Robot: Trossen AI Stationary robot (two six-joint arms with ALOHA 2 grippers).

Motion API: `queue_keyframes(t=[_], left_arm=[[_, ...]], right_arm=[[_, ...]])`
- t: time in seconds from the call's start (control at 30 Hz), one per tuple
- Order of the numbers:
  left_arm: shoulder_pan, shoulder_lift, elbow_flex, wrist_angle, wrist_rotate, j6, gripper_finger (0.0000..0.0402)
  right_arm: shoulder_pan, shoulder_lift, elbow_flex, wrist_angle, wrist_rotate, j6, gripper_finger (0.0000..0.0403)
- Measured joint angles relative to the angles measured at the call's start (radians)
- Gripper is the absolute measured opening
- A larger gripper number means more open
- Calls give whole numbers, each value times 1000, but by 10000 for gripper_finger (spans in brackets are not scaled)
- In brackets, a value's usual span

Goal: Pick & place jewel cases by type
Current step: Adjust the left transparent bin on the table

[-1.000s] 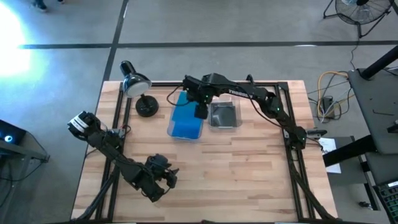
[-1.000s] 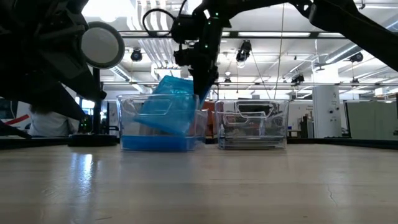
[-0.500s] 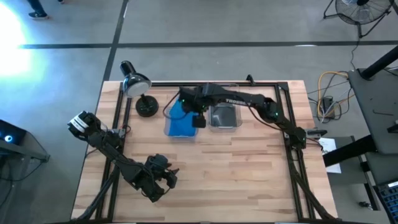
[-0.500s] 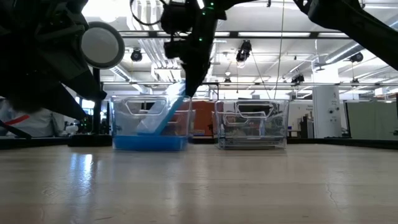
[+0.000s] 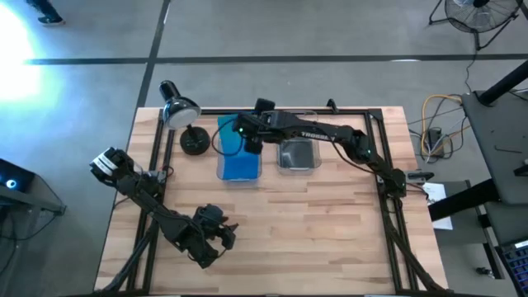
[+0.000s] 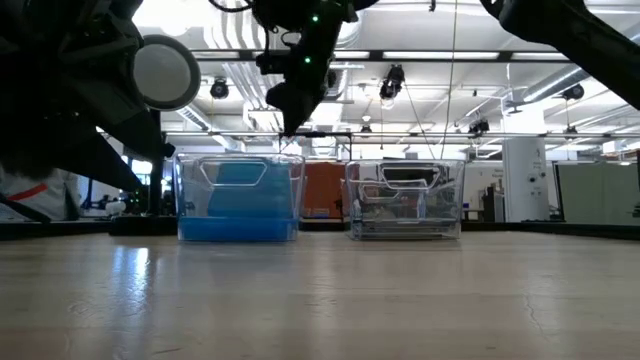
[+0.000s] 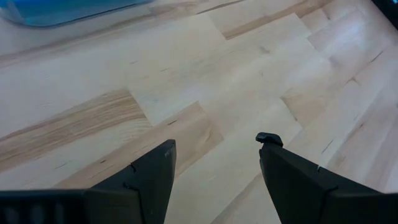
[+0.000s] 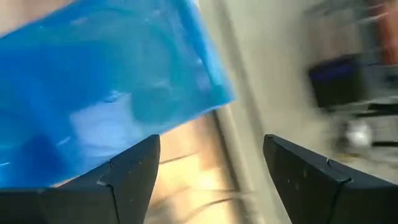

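1. Resting at the table's near left part, the left gripper [image 5: 224,233] sits low over bare wood; its wrist view shows the two fingers [image 7: 152,171] spread apart with nothing between them, only the table [image 7: 249,93] beneath.
2. A desk lamp [image 5: 180,111] stands at the far left corner of the table, its round base just left of the bins.
3. Next comes the left clear bin [image 5: 238,150], which holds the blue jewel cases [image 5: 238,162]. In the low view this bin [image 6: 238,199] shows a blue layer along its floor and one blue case [image 6: 238,186] leaning upright inside it.
4. The right gripper [image 5: 251,136] hangs over the far right part of that bin, above its rim, at the end of the right arm reaching in from the table's right side. In the low view it [image 6: 290,115] is clear of the bin's top edge. Its wrist view shows the fingers [image 8: 134,168] parted and empty, with a blue case [image 8: 106,81] lying beyond them, not touched.
5. Just right of the blue bin, a second clear bin [image 5: 298,153] holds the dark grey jewel cases [image 5: 298,153]; in the low view they [image 6: 405,229] lie flat at its bottom.
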Motion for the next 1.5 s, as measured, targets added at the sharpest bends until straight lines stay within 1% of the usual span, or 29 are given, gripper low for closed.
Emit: queue_keyframes(t=[0.03, 0.07, 0.1, 0.13, 0.17, 0.2, 0.27, 0.3, 0.43, 0.53, 0.6, 0.67, 0.73, 0.8, 0.9, 1.0, 1.1, 1.17, 1.2, 1.23, 1.27, 1.3, 1.37, 1.5], left_arm=[[0, 0, 0, -1, 0, 0, 213], [0, 0, 0, -1, -3, 0, 213], [0, 0, 0, -1, -7, 1, 213], [0, 0, 0, -1, -12, 2, 213], [0, 0, 0, -1, -15, 2, 213], [0, 0, -1, 0, -18, 3, 213], [3, 0, -6, 0, -22, 3, 213], [4, 0, -11, 2, -22, 3, 213], [11, 0, -25, 6, -16, -18, 213], [21, 0, -31, 13, 15, -20, 213], [31, -2, -32, 17, 18, -19, 213], [44, -6, -32, 25, 7, -1, 213], [62, -23, -32, 40, -21, 65, 213], [97, -50, -32, 63, -36, 163, 213], [169, -105, -32, 120, -12, 367, 213], [249, -174, -32, 230, 63, 623, 213], [339, -236, -32, 363, 182, 870, 213], [411, -269, -32, 403, 289, 967, 213], [443, -283, -32, 391, 332, 984, 213], [470, -298, -37, 358, 353, 989, 213], [491, -313, -45, 306, 348, 988, 213], [505, -329, -52, 242, 332, 979, 213], [516, -369, -69, 110, 288, 928, 213], [520, -466, -103, -82, 228, 833, 213]], right_arm=[[-5, 0, 0, -15, -58, 20, 280], [-7, 0, 0, -32, -67, 63, 279], [-5, 0, -2, -56, -51, 115, 278], [-5, 0, -5, -78, -42, 150, 276], [-7, 0, -6, -90, -55, 162, 274], [-13, 0, -6, -102, -100, 156, 272], [-24, -2, -6, -140, -251, 128, 267], [-27, -2, -6, -147, -289, 138, 263], [-26, -9, -6, -146, -291, 235, 249], [-22, -32, -6, -154, -342, 255, 239], [-6, -60, -6, -160, -415, 265, 233], [18, -97, -9, -144, -528, 243, 228], [40, -147, -25, -84, -646, 184, 225], [50, -214, -62, -7, -711, 168, 224], [56, -350, -170, 77, -682, 173, 226], [66, -528, -359, 119, -600, 216, 230], [99, -732, -604, 156, -498, 269, 233], [134, -864, -758, 160, -407, 336, 234], [152, -925, -828, 160, -356, 400, 235], [170, -982, -892, 159, -312, 479, 236], [185, -1032, -950, 160, -286, 557, 237], [194, -1076, -1003, 167, -280, 616, 238], [210, -1150, -1091, 206, -289, 679, 241], [234, -1234, -1206, 279, -285, 796, 245]])
